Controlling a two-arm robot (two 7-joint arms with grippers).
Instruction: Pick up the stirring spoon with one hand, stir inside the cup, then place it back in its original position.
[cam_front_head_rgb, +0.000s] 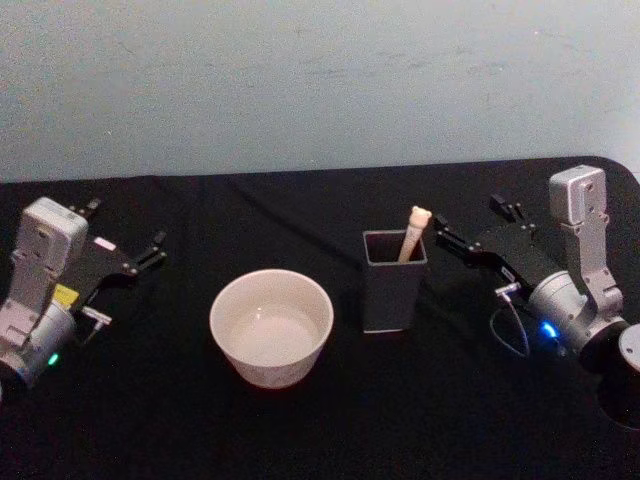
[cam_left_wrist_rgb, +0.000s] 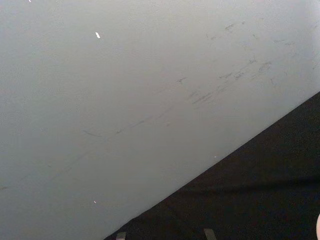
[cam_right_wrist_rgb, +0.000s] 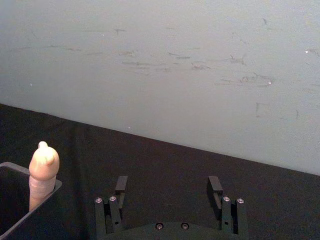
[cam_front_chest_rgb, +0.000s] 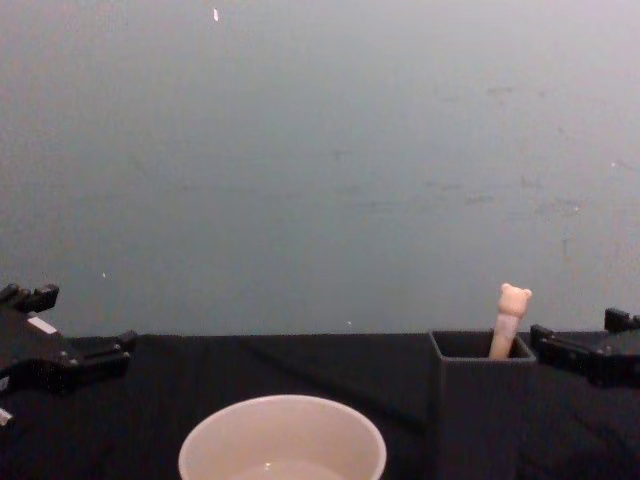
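Bear-topped spoon (cam_front_head_rgb: 413, 233) upright in holder (cam_front_head_rgb: 394, 281); cream cup (cam_front_head_rgb: 271, 327) beside

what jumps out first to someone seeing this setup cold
The cream-white cup sits bright on the black table, with the dark grey holder to its right. The stirring spoon stands in that holder. The right pincer is open just right of the spoon; the left pincer waits far left.
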